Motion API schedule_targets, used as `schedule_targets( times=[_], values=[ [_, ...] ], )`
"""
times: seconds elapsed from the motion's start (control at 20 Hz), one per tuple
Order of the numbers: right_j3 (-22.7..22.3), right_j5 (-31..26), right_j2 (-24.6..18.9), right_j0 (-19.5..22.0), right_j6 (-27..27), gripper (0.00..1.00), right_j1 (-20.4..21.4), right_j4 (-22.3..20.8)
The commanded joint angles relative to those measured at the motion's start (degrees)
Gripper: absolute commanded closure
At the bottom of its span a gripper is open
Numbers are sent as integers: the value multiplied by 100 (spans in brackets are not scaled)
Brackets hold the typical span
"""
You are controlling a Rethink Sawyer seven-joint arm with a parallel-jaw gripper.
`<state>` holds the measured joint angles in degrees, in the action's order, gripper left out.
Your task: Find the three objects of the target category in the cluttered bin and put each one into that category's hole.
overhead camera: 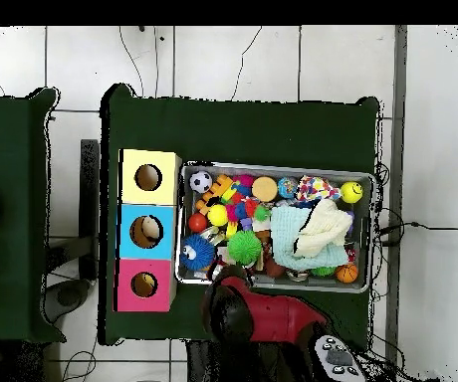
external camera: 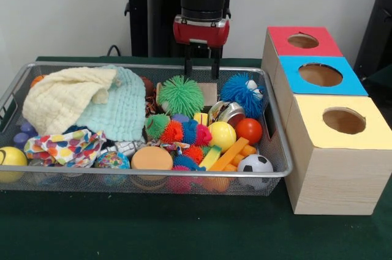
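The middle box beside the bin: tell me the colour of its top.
Blue. The middle box has a blue top with a round hole, between the red and yellow ones; the front view shows it best.

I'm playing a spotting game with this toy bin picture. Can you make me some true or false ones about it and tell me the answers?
1. The gripper hangs above the bin's far edge, holding nothing. True.
2. The yellow box is the one farthest from the camera in the front view. False: the red box is farthest; the yellow one is nearest.
3. A soccer ball sits in the bin corner nearest the yellow box. True.
4. The green spiky ball lies on the table outside the bin. False: it is inside the bin.
5. The yellow cloth lies partly on a mint cloth. True.
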<state>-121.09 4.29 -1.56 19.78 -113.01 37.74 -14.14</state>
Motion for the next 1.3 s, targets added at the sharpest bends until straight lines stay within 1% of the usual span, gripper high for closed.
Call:
schedule_targets(
  times=[0.05, 0.45, 0.6, 0.85, 1.05, 1.2, 1.3],
  values=[
    [-339, 435, 67, -227, -1517, 0, -261, 581],
    [-509, 834, -68, -445, -1647, 0, -478, 999],
    [-525, 1037, -49, -536, -1660, 0, -571, 1138],
    [-575, 1259, -107, -474, -1603, 0, -631, 1241],
    [-578, 1703, -161, -461, -1718, 0, -760, 1300],
    [-622, 1965, -289, -351, -1840, 0, -835, 1291],
    [-687, 2038, -365, -317, -1932, 0, -783, 1340]
  ],
)
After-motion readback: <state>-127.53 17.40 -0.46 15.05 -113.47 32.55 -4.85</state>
